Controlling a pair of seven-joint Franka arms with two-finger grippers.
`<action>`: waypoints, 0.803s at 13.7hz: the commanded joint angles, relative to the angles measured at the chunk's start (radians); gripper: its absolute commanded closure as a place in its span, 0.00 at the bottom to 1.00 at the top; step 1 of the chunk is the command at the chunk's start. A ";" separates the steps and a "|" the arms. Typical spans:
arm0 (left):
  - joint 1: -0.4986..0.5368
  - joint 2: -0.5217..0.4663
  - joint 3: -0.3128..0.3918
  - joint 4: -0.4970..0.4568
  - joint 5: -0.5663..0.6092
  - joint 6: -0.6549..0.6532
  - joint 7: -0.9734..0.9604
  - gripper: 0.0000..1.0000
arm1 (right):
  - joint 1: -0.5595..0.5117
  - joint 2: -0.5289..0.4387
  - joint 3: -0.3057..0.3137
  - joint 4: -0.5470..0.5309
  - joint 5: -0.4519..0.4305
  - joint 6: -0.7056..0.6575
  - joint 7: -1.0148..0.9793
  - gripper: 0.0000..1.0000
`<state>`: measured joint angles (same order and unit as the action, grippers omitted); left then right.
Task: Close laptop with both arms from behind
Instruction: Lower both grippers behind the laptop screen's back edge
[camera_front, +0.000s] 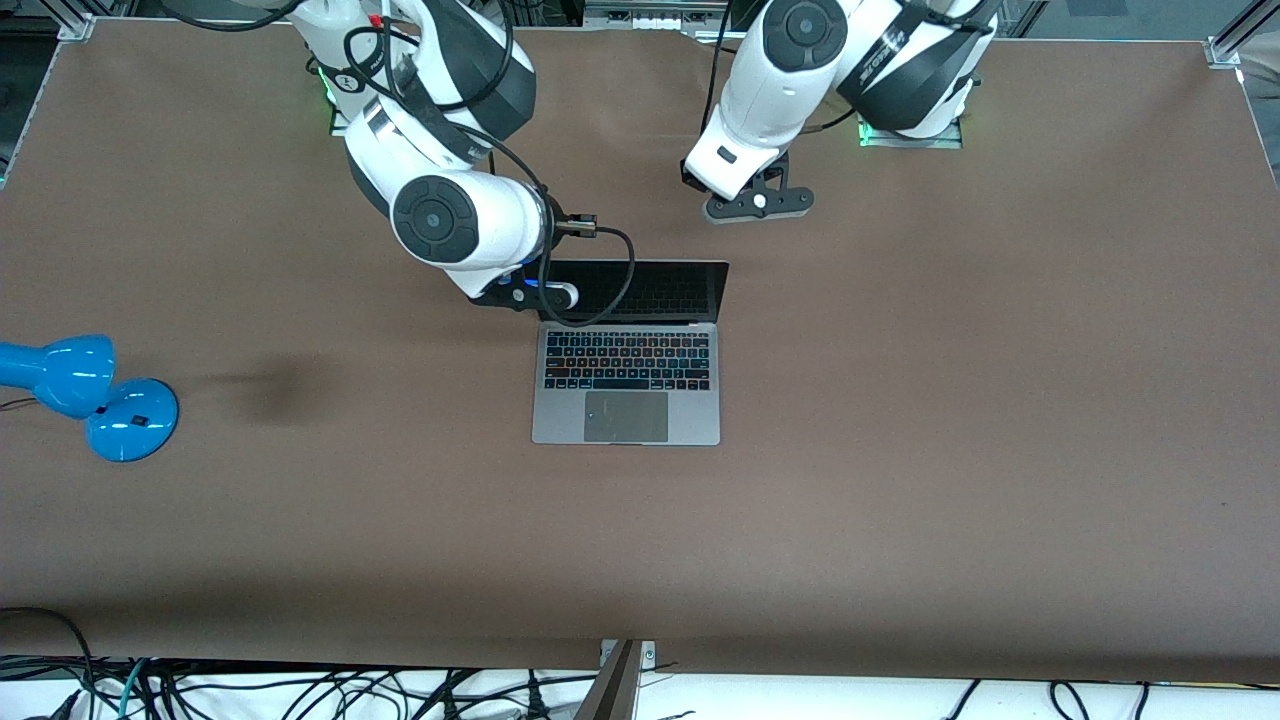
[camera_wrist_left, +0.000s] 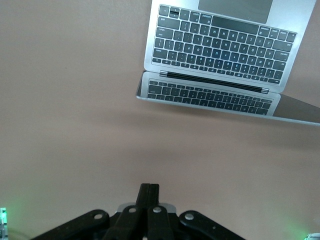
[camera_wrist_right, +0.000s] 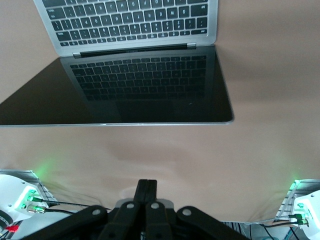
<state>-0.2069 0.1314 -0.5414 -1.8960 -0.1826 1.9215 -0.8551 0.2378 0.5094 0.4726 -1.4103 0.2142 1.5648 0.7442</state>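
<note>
The silver-grey laptop (camera_front: 627, 400) lies open mid-table, its dark screen (camera_front: 655, 288) tilted back toward the arms' bases. My right gripper (camera_front: 525, 295) hangs by the lid's upper corner at the right arm's end, shut and empty. In the right wrist view its tips (camera_wrist_right: 147, 184) point at the screen (camera_wrist_right: 135, 85), with a strip of bare table between. My left gripper (camera_front: 757, 204) is over bare table off the lid's other corner, also shut on nothing. The left wrist view has those tips (camera_wrist_left: 149, 187) well short of the laptop (camera_wrist_left: 220, 50).
A blue desk lamp (camera_front: 90, 392) lies near the table's edge at the right arm's end. The brown table (camera_front: 950, 430) stretches wide around the laptop. Loose cables (camera_front: 300, 690) hang below the edge nearest the front camera.
</note>
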 joint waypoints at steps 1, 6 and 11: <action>0.007 0.049 0.000 0.005 -0.018 0.025 0.028 1.00 | 0.014 0.015 0.003 -0.009 0.014 0.026 0.014 1.00; 0.011 0.140 0.006 0.018 0.031 0.094 0.013 1.00 | 0.031 0.058 -0.002 -0.015 -0.006 0.064 0.012 1.00; 0.014 0.218 0.020 0.058 0.031 0.142 0.010 1.00 | 0.032 0.083 -0.003 -0.030 -0.055 0.129 0.007 1.00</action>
<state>-0.1946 0.3132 -0.5207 -1.8839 -0.1752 2.0659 -0.8519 0.2651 0.5961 0.4709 -1.4314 0.1820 1.6759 0.7444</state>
